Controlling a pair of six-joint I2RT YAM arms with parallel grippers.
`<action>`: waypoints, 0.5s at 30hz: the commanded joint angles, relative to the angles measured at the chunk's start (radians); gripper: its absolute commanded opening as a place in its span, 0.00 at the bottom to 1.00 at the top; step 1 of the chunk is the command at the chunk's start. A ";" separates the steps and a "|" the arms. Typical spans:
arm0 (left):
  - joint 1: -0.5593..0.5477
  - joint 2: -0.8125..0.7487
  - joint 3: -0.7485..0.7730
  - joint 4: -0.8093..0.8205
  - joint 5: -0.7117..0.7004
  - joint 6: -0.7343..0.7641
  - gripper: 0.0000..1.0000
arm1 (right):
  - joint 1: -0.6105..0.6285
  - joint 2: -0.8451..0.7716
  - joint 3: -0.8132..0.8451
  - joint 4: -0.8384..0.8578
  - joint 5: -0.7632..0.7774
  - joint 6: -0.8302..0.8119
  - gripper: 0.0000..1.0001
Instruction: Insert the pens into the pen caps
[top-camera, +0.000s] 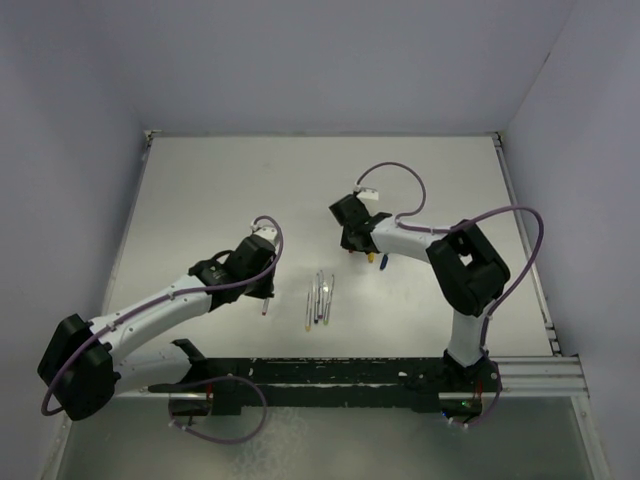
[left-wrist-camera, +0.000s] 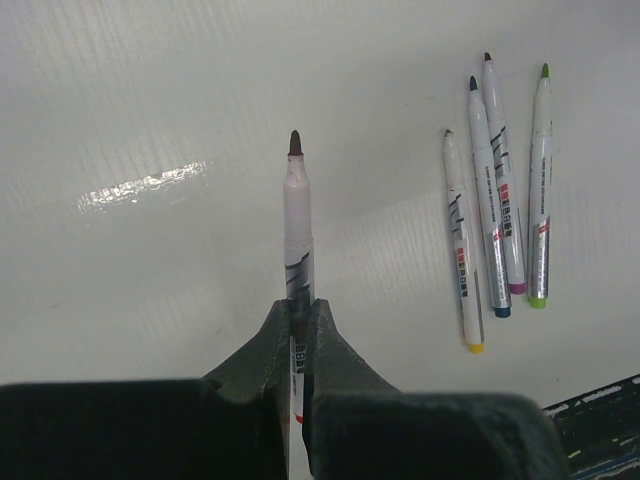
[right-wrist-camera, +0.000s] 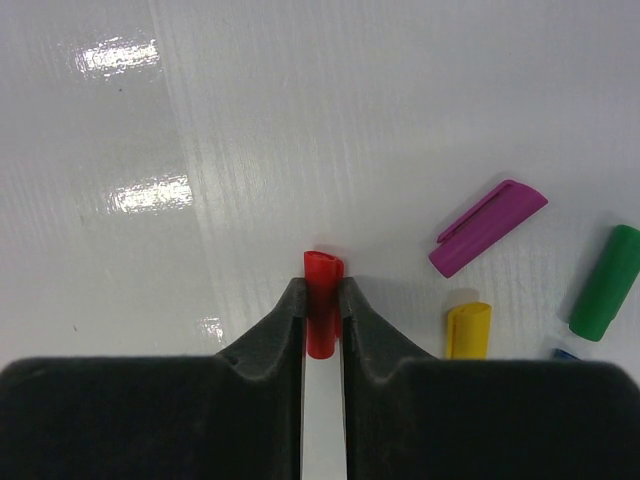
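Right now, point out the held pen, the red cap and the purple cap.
held pen (left-wrist-camera: 298, 220): left wrist view, mid-barrel.
red cap (right-wrist-camera: 322, 290): right wrist view, upper body.
purple cap (right-wrist-camera: 488, 228): right wrist view, mid-body.

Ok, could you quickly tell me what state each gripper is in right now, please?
Left gripper: closed, holding a pen.
Right gripper: closed on the red cap.

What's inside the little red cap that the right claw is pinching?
No pen: the red cap, pinched alone by the right gripper, shows an open, empty-looking end. Deeper inside is hidden by its own wall.
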 joint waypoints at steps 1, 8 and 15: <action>-0.002 -0.019 0.009 0.012 0.002 0.009 0.00 | 0.010 0.077 -0.089 -0.132 -0.106 0.022 0.02; -0.003 -0.019 0.012 0.012 0.029 0.017 0.00 | 0.010 0.072 -0.059 -0.090 -0.184 -0.042 0.00; -0.003 -0.044 0.001 0.045 0.024 0.010 0.00 | 0.011 -0.046 -0.063 -0.012 -0.197 -0.123 0.00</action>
